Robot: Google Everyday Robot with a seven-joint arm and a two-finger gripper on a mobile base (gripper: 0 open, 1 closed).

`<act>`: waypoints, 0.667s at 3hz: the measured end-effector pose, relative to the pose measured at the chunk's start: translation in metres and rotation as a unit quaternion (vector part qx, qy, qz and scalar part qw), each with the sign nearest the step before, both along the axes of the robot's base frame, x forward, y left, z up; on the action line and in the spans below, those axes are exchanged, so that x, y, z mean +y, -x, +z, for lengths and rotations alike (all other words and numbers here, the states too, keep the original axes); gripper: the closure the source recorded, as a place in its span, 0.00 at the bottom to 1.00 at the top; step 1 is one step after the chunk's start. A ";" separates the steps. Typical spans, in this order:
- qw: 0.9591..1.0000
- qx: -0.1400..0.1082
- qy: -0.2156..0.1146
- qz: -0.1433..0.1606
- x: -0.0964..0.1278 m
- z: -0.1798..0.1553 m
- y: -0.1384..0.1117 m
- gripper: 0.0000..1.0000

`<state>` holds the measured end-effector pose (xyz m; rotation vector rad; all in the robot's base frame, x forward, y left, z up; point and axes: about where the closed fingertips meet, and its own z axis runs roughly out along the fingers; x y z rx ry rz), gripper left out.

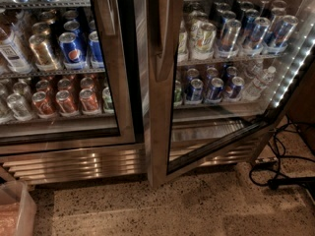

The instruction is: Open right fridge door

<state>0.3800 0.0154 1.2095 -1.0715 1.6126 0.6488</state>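
The right fridge door (158,107) stands ajar. Its steel handle-side frame is swung out toward the camera, and its bottom edge runs back at an angle to the hinge at the lower right. Its long bowed handle (161,38) shows on the frame. Through and behind the glass are shelves of cans (221,33). The left door (123,82) is shut, with blue Pepsi cans (73,47) and orange cans behind it. My gripper is out of view.
A clear plastic bin (15,210) sits on the speckled floor (147,205) at the lower left. Black cables (280,166) lie on the floor at the right. A lit LED strip (295,63) runs down the fridge's right inner wall.
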 end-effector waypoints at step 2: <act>1.000 0.000 0.000 0.000 0.000 0.000 0.000 0.00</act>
